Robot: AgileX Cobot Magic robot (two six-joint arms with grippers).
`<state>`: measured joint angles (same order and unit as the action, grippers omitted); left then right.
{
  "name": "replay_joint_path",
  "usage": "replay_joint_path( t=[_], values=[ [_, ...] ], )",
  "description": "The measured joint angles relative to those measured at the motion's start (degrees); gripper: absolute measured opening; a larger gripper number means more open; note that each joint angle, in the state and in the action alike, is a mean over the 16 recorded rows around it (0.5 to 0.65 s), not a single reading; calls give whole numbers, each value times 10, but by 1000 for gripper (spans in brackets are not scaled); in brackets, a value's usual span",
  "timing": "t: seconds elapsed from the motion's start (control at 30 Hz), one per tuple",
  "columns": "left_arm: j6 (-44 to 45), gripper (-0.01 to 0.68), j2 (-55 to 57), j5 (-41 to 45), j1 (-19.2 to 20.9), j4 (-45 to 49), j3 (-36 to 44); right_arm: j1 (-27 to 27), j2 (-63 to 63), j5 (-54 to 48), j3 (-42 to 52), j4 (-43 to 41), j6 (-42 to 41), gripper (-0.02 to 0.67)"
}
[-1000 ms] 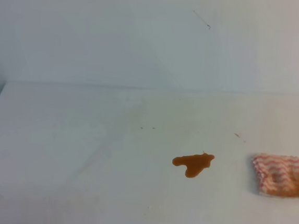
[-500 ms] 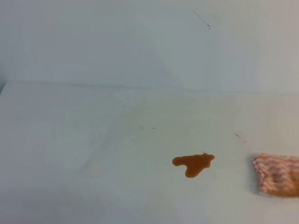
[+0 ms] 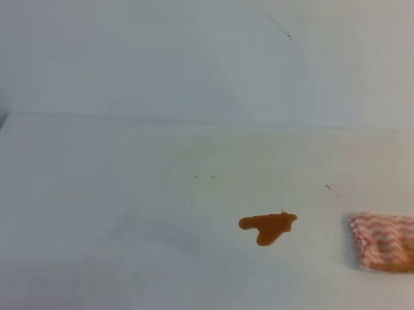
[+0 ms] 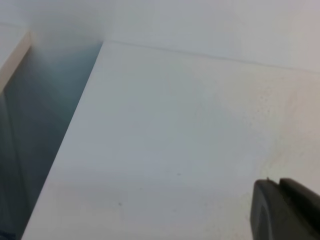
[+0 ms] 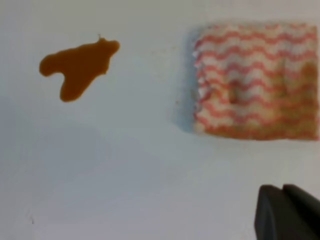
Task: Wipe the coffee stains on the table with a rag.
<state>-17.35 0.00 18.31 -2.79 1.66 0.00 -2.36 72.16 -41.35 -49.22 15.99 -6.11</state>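
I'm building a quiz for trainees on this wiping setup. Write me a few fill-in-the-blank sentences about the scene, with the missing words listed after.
1. In the exterior high view, the pink-red and white wavy-striped cloth rag lies to the ___ of the orange-brown coffee blotch.
2. The rag and the blotch are ___, not touching.
3. The blotch sits on the plain ___ tabletop.

Missing words: right; apart; white
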Motion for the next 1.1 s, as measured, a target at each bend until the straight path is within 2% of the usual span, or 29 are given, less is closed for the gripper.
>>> replay_joint_path(
  t=[0.13, 0.23, 0.6, 0.73, 0.87, 1.1],
  values=[
    [0, -1, 0, 0, 0, 0, 0, -42, 56, 32, -20, -25, 22, 18],
    [0, -1, 0, 0, 0, 0, 0, -67, 95, 48, -40, -46, 38, 58],
    [0, -1, 0, -1, 0, 0, 0, -104, 230, 64, -111, -104, 69, 338],
    [0, -1, 0, -1, 0, 0, 0, -105, 273, 73, -121, -124, 82, 413],
    [0, -1, 0, -1, 0, 0, 0, -105, 312, 83, -125, -144, 97, 443],
    [0, -1, 0, -1, 0, 0, 0, -105, 361, 96, -129, -173, 120, 433]
  ],
)
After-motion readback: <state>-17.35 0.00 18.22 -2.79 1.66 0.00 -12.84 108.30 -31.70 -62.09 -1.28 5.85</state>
